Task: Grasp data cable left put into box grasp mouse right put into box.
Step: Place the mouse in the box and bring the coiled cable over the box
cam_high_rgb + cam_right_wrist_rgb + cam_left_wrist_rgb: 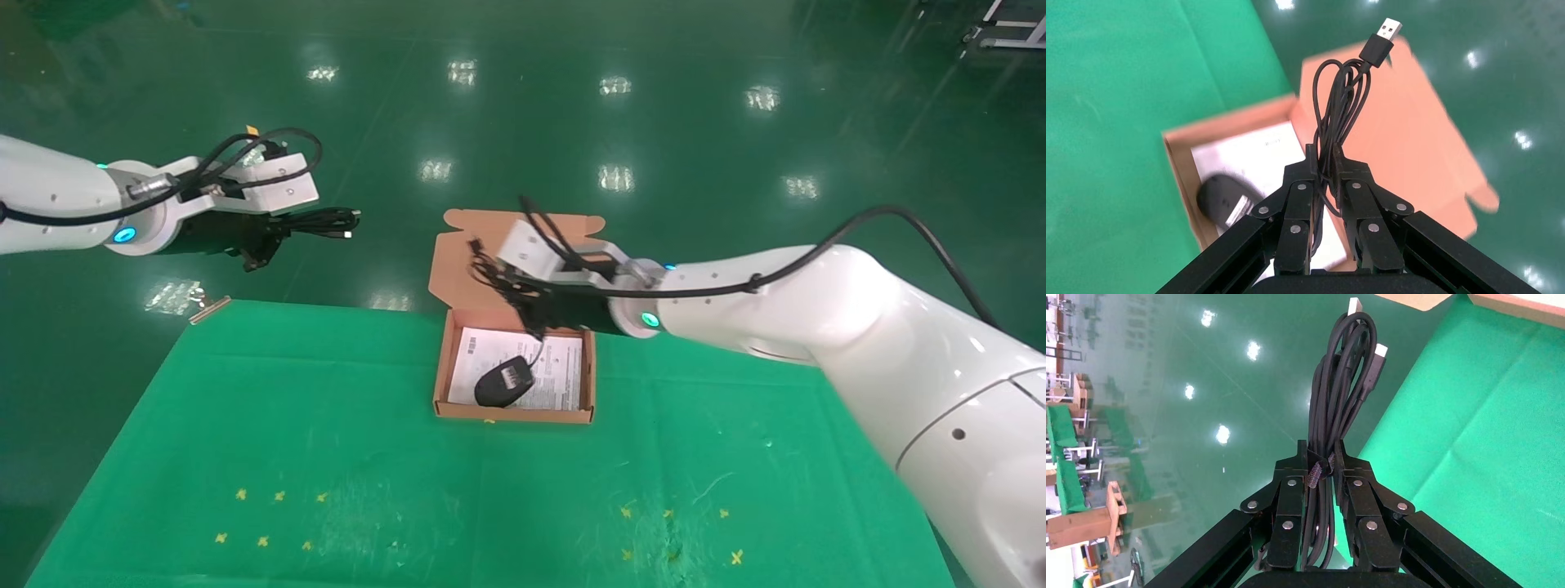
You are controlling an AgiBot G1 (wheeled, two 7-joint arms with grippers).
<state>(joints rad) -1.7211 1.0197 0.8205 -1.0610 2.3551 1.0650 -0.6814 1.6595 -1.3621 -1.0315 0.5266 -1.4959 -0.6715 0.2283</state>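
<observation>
My left gripper (274, 230) is held above the floor, beyond the table's far left corner, and is shut on the data cable (327, 222), a black coiled bundle. In the left wrist view the fingers (1320, 451) clamp the data cable (1346, 373) at its strap. My right gripper (527, 309) hovers over the open box (441, 367) and is shut on the mouse's cord (490, 273). The mouse (504, 381) hangs by its cord over the white sheet in the box. The right wrist view shows the gripper (1324, 153) pinching the cord (1343, 98), with the mouse (1223, 199) below it over the box (1177, 159).
The box stands at the far middle of the green cloth table (327, 457), its lid (458, 261) standing open at the back. A small metal clip (208, 309) lies at the far left corner. Yellow cross marks (261, 514) dot the near cloth.
</observation>
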